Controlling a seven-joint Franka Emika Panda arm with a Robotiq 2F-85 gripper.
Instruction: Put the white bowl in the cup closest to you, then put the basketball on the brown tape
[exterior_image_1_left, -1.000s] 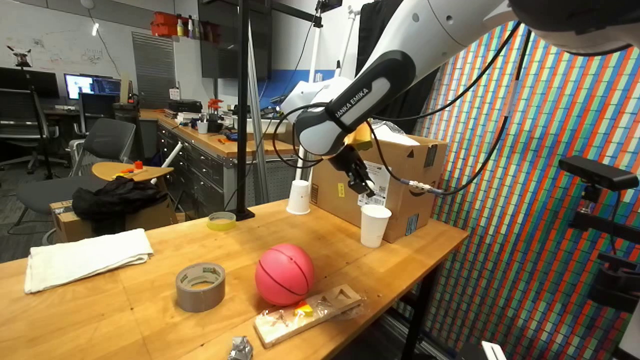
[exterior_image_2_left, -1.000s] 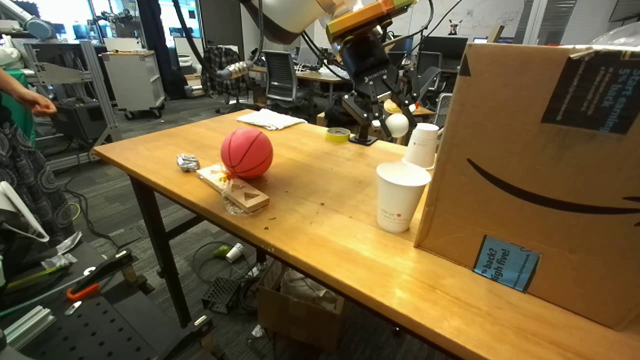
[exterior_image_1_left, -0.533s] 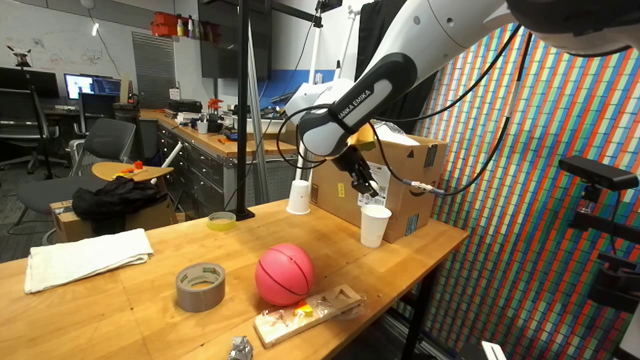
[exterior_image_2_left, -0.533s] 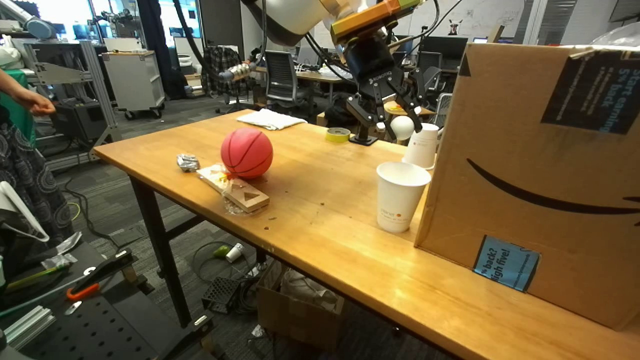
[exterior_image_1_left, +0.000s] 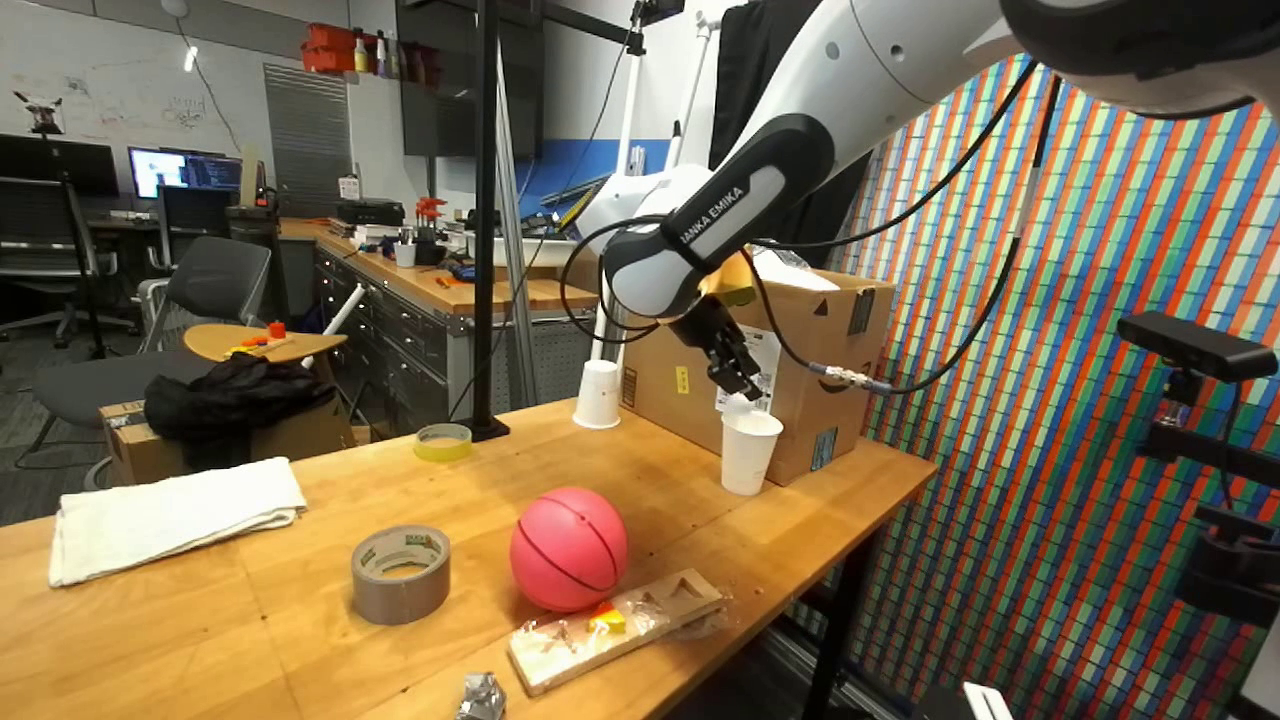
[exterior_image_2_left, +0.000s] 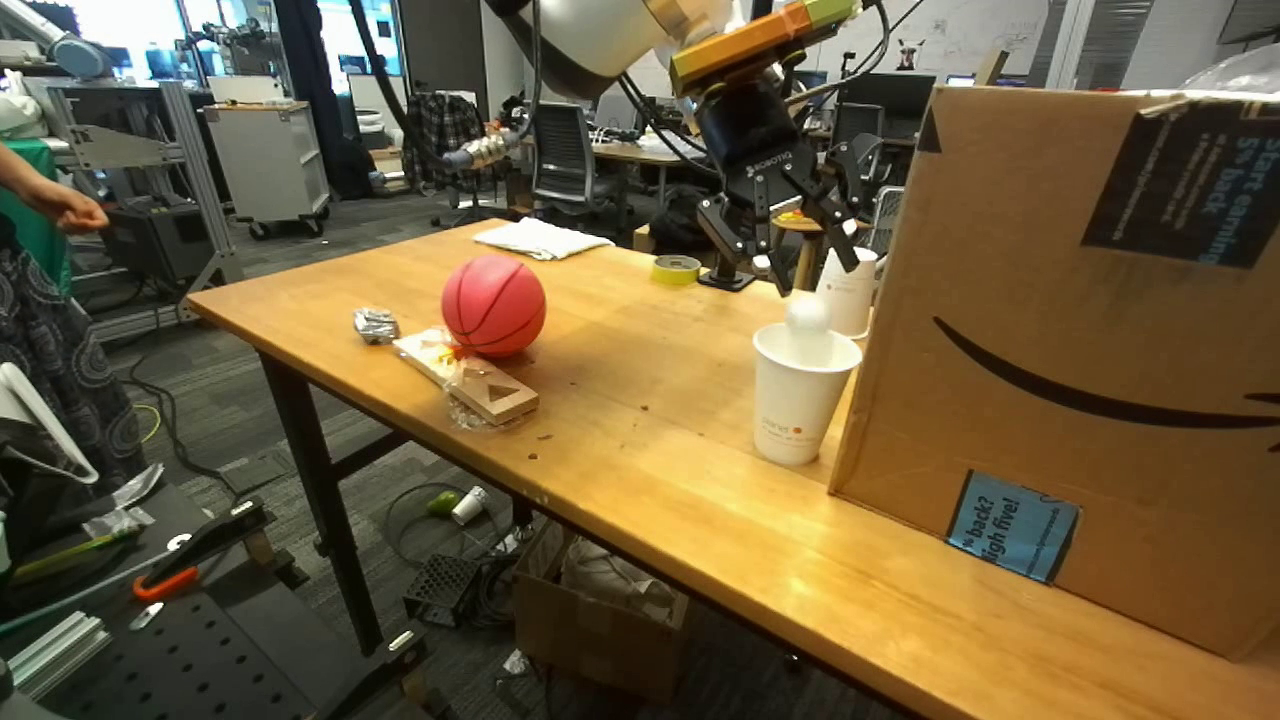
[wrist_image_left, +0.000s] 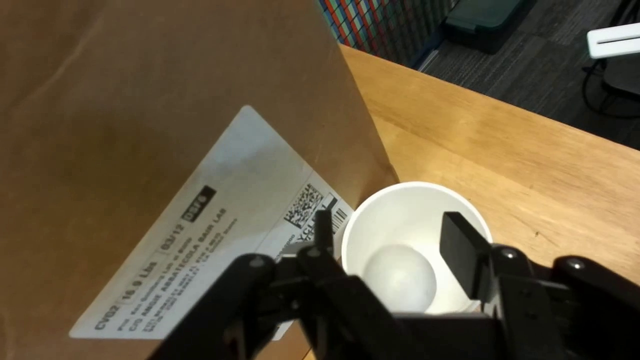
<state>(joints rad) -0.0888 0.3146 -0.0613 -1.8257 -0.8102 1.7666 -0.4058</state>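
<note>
You see the white ball (exterior_image_2_left: 808, 318) blurred in an exterior view, at the mouth of the upright cup (exterior_image_2_left: 795, 415) with its top above the rim; your wrist view sets it inside the rim's circle, depth unclear. The jaws of your gripper (exterior_image_2_left: 815, 272) stand wide, the ball free below them. The brown tape (exterior_image_1_left: 400, 602) shows in an exterior view only, near the basketball (exterior_image_1_left: 569, 550). A cardboard box (exterior_image_2_left: 1030, 330) crowds one side of the cup, and a wooden tray (exterior_image_1_left: 632, 630) lies just beside the basketball
</note>
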